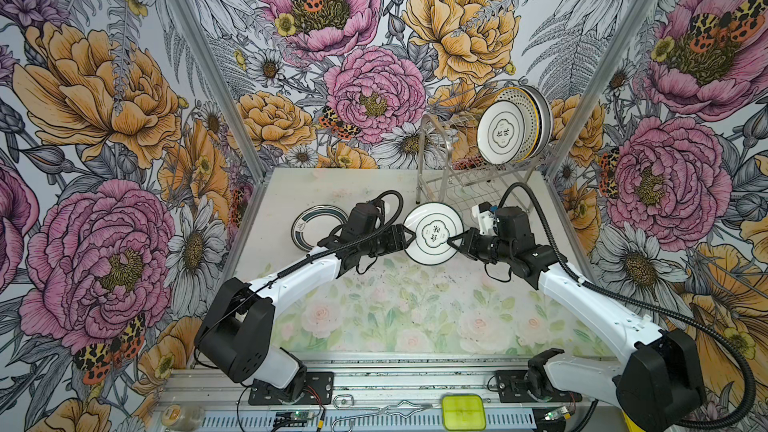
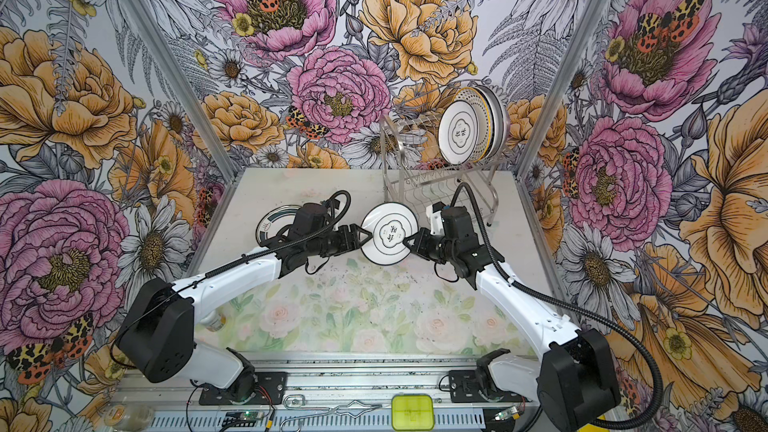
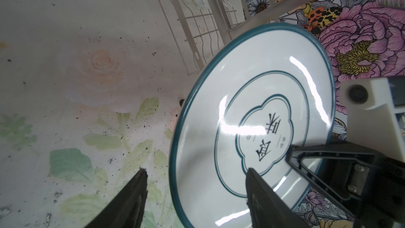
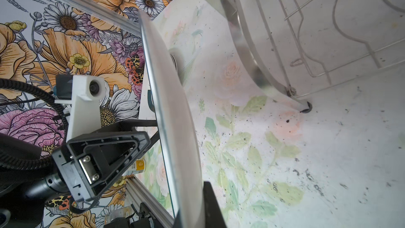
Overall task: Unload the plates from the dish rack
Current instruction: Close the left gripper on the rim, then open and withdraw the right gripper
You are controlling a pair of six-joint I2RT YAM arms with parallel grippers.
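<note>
Floral-papered booth; tabletop (image 1: pixel 415 317) w/ faded rose print. Nearest, on the front rail: yellow-green box (image 1: pixel 463 411). Mid-table, teal-rimmed plate (image 1: pixel 432 232) is held off the surface, tilted, printed face toward the top cams. Right gripper (image 1: pixel 454 241) is clamped on its rim. Left gripper (image 1: pixel 408 234) is at the opposite rim, jaws apart, straddling the edge. Behind the left arm, striped-rim plate (image 1: pixel 318 222) lies flat on the table. Far right: dish rack (image 1: pixel 498 172), w/ stacked plates (image 1: pixel 500 132) standing upright at the right end of its upper level.

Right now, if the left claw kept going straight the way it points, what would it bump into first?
Probably the teal-rimmed plate: its edge sits between the left gripper's open fingers, though exact depth is unclear.
</note>
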